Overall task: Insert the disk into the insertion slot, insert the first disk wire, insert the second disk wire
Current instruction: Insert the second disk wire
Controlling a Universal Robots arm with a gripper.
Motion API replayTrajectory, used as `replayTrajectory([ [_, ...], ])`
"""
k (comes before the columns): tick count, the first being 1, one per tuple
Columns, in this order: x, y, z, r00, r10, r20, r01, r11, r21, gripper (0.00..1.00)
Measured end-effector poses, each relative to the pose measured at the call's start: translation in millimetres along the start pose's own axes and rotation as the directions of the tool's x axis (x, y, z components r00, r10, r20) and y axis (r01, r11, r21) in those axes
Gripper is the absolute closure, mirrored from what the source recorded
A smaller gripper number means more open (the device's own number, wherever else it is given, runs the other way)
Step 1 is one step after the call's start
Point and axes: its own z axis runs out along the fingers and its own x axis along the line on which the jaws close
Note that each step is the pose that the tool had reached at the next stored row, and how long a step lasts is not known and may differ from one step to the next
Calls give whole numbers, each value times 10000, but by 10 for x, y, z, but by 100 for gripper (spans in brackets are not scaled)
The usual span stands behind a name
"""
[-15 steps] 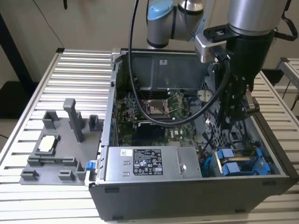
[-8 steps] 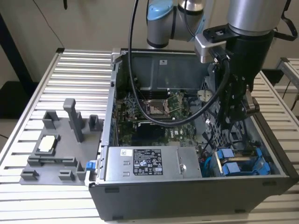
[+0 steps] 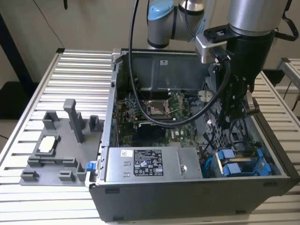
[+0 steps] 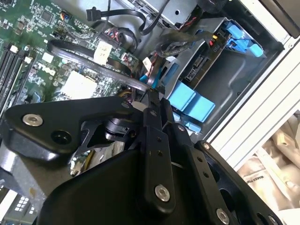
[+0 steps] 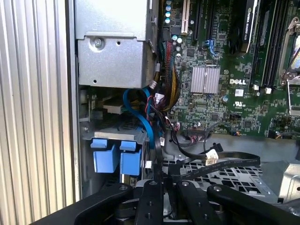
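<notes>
Claw (image 5: 165, 185) clenches thin black disk wire (image 5: 159, 161) near blue drive carriers (image 5: 107, 159); wire looks limp, light, best held behind its connector.

Robotics laboratory, assembly test bench. The work surface is a table (image 3: 75, 70) built of ribbed aluminium profiles, and a second bench (image 3: 291, 70) of the same kind stands at the exterior view's right. An industrial robot arm (image 3: 164, 16) with pale blue joint caps rises behind a desktop computer case (image 3: 187, 201). The case lies on its side with the panel off, exposing the green motherboard (image 3: 140, 117). Beside the case lies a grey fixture plate (image 3: 65, 145) with upright jigs for holding parts. A thick black cable (image 3: 133, 56) loops down beside the arm, and a plain pale wall (image 3: 93, 23) closes the background.
</notes>
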Motion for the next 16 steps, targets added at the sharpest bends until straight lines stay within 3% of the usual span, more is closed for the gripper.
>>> replayTrajectory([
  [9, 10, 0, 1, 10000, 1, 2, -1, 10000, 0, 84],
  [16, 198, -28, 27, 10000, -5, 11, 5, 10000, -78, 84],
])
